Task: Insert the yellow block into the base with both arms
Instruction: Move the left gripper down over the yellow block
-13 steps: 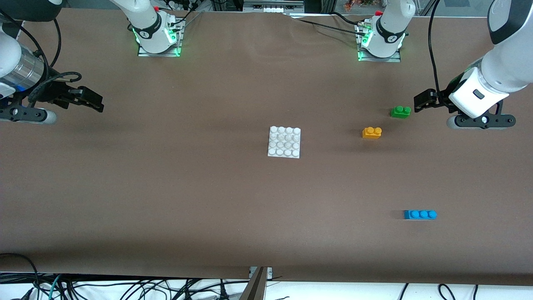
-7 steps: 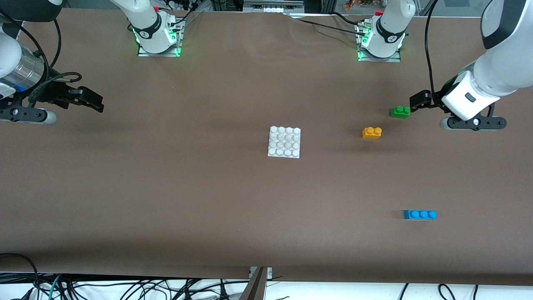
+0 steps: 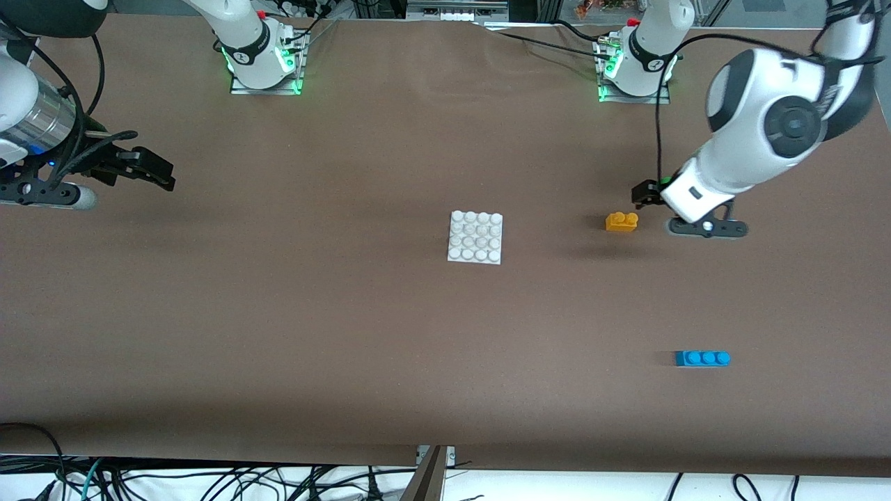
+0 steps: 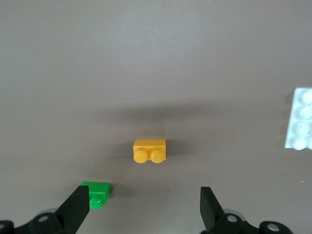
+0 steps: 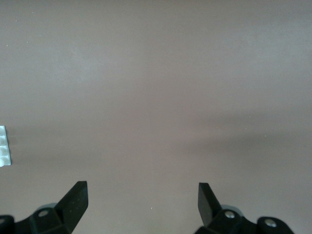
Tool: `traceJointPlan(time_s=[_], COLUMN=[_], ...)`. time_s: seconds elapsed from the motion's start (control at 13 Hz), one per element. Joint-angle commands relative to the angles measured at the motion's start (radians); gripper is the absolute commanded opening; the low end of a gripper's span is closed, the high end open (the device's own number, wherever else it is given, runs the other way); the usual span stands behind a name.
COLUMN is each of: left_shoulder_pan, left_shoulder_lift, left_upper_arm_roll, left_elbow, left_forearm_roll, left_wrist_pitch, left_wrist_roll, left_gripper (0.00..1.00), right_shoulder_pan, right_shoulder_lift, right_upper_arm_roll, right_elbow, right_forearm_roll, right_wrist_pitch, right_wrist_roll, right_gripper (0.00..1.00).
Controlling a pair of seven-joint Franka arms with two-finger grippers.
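Note:
The yellow block [image 3: 621, 221] lies on the brown table, between the white base [image 3: 475, 237] and the left arm's end. In the left wrist view the yellow block [image 4: 149, 150] lies ahead of the open fingers, and an edge of the base [image 4: 301, 119] shows. My left gripper [image 3: 644, 195] is open and empty, high over the table beside the yellow block and over the green brick; it also shows in the left wrist view [image 4: 144, 204]. My right gripper [image 3: 150, 169] waits open and empty over the right arm's end of the table, seen too in its wrist view [image 5: 141, 195].
A green two-stud brick [image 4: 96, 191] lies by one left fingertip; in the front view the left arm hides nearly all of it. A blue three-stud brick [image 3: 702, 358] lies nearer the front camera, toward the left arm's end. The base's edge [image 5: 3, 146] shows in the right wrist view.
My left arm has swung in from the table's end toward the middle, its gripper passing over the green brick and coming close to the yellow block. The right arm has barely moved.

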Motion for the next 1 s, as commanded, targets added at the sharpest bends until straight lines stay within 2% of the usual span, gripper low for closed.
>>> traceJointPlan(time_s=[0.0,0.08,0.46,0.77,0.92], left_shoulder_pan=[0.005,0.005,0.017,0.017,0.026], left_shoulder_lift=[-0.044,-0.031,0.07,0.138,0.147], left_upper_arm_roll=[-0.011,-0.011,-0.008,-0.005,-0.001], left_elbow=[-0.204,-0.246,-0.326,-0.352,-0.352], left_forearm_roll=[0.033,0.035,0.064,0.073,0.162], left_wrist_pitch=[0.208,0.275,0.483,0.589,0.597], left_wrist_roll=[0.007,0.007,0.006,-0.016,-0.019], left_gripper=[1.0,1.0,1.0,1.0,1.0], right_shoulder_pan=[-0.003,-0.002,0.0,0.018,0.026], right_shoulder_lift=[0.021,0.024,0.057,0.054,0.054], right_upper_arm_roll=[0.008,0.008,0.008,0.008,0.008], right_elbow=[0.025,0.025,0.025,0.025,0.026], right_forearm_roll=[-0.012,-0.012,-0.01,-0.006,-0.009], right_wrist_pitch=[0.008,0.011,0.074,0.077,0.087], right_wrist_roll=[0.004,0.004,0.004,0.006,0.004], right_gripper=[1.0,1.0,1.0,1.0,1.0])
